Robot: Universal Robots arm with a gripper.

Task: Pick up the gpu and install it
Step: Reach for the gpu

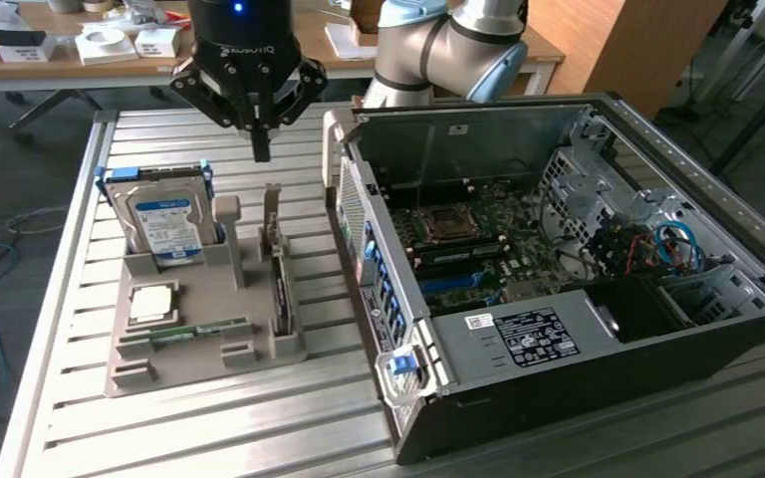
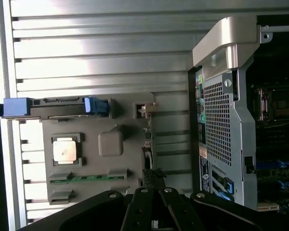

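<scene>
One gpu waits for you, standing on its long edge in the slot along the exterior view's right side of the grey holder. Its silver end bracket rises at the far end. Nothing touches the card.

Your gripper hangs over the table just beyond the far end of that slot, above the bracket and apart from it. The claw is clenched, its dark fingers pressed together and pointing down, with nothing between them. In the wrist view the card shows edge-on, close in front of the closed fingers.

Look to the exterior view's left in the same holder and you find a silver hard drive with a blue label. It stands upright at the far end. Nearer, a square silver processor chip lies flat in its recess. Nearer again lies a narrow green RAM stick.

On the exterior view's right of the holder sits the open computer case, just beside it. The motherboard is exposed inside, and blue cables lie towards the case's right.

Everything rests on a slatted metal table.
</scene>
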